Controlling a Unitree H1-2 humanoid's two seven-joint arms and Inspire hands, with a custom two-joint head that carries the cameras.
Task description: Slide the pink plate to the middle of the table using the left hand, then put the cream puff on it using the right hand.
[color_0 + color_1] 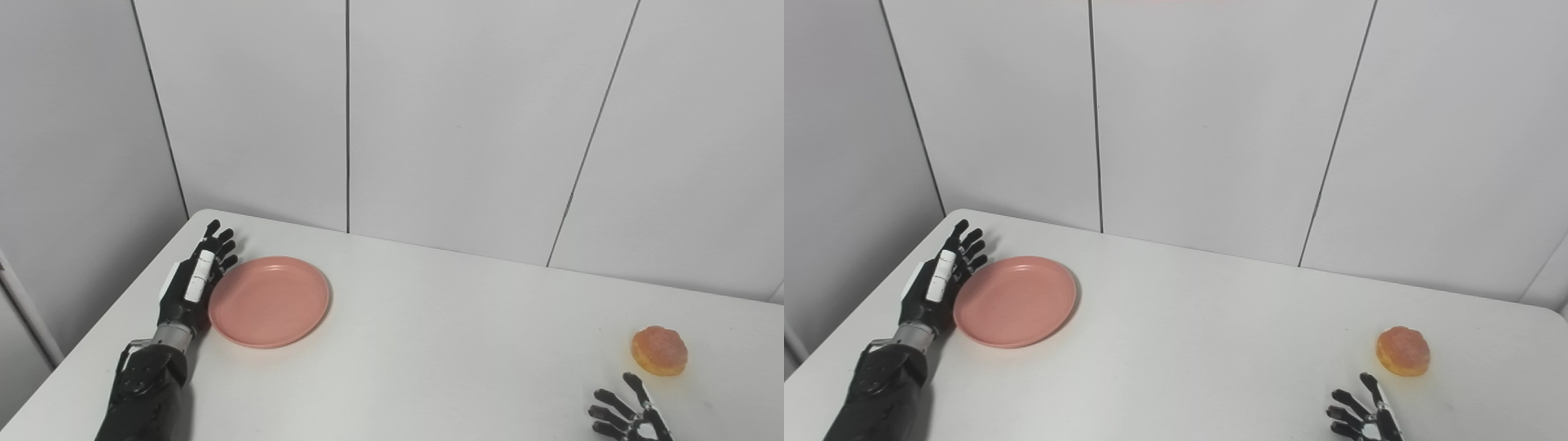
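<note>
The pink plate (269, 301) lies flat on the left part of the white table (441, 343). My left hand (195, 275) is open, fingers stretched out, and rests against the plate's left rim. The cream puff (659, 350), round and orange-brown, sits on the table at the right. My right hand (626, 414) is open with fingers spread, low at the bottom edge, just in front and left of the cream puff and apart from it. It holds nothing. Both also show in the right eye view: the plate (1015, 301) and the cream puff (1403, 350).
Grey wall panels (465, 122) stand right behind the table's far edge. The table's left edge runs close by my left forearm (147, 386).
</note>
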